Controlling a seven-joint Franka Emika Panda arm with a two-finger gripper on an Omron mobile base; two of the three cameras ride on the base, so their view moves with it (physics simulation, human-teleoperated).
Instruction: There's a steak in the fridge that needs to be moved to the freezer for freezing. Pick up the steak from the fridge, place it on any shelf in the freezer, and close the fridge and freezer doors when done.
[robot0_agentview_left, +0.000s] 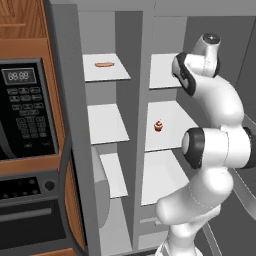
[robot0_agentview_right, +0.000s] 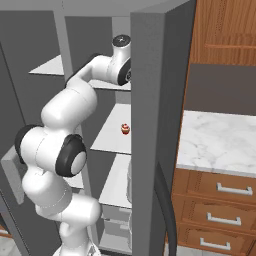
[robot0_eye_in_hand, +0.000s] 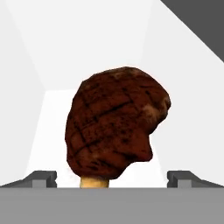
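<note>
A: Where the hand view looks along the end effector, how do its tips stand?

B: They stand wide apart, released, one at each lower corner, with the steak just ahead and between them. No tip touches the meat.

A: Where does the steak lie?

B: It rests on a broad white shelf of the fridge, a pale bone stub pointing toward the camera.

A: And seen from the base?

B: The white arm reaches up into the wider compartment at its upper shelf. Beyond it, a small red cupcake sits on the middle shelf. In the narrower freezer, farther left, a flat orange-tan strip lies on the top shelf. Both compartments stand open.
</note>
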